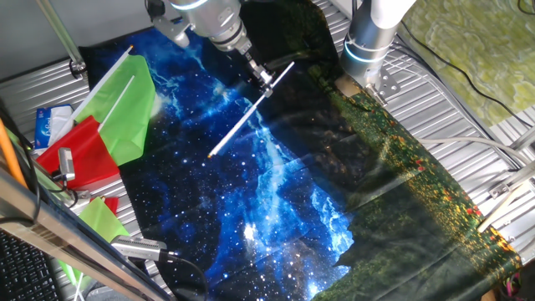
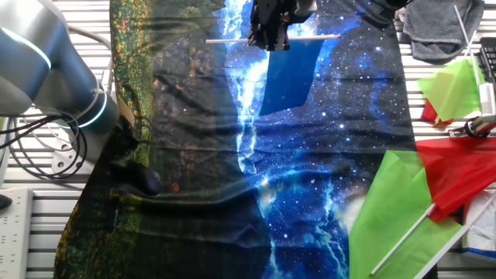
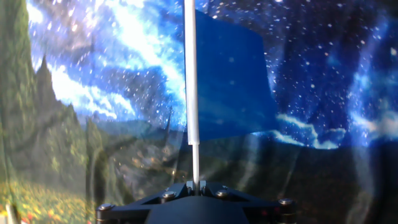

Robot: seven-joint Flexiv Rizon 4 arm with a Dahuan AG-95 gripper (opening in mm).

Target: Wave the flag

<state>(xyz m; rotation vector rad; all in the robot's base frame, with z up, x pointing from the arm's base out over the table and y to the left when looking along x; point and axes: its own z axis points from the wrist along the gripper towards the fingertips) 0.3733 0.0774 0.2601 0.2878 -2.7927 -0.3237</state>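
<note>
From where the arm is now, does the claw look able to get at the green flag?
Probably yes, but not as it stands: the claw is shut on the blue flag. The green flag lies uncovered at the cloth's edge, partly overlapping the red flag.

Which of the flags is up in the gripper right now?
The dark-blue flag: the gripper is shut on its white stick. The green flag and red flag lie at the table's edge.

Plain dark-blue flag point(image 3: 230, 81) on white stick point(image 3: 192, 93), black gripper point(image 2: 271, 31), starry blue galaxy-print cloth point(image 2: 325, 155) fading into dark green landscape with orange specks, bright green flag point(image 1: 125, 109), red flag point(image 1: 84, 155), ribbed silver surface point(image 1: 435, 92).
</note>
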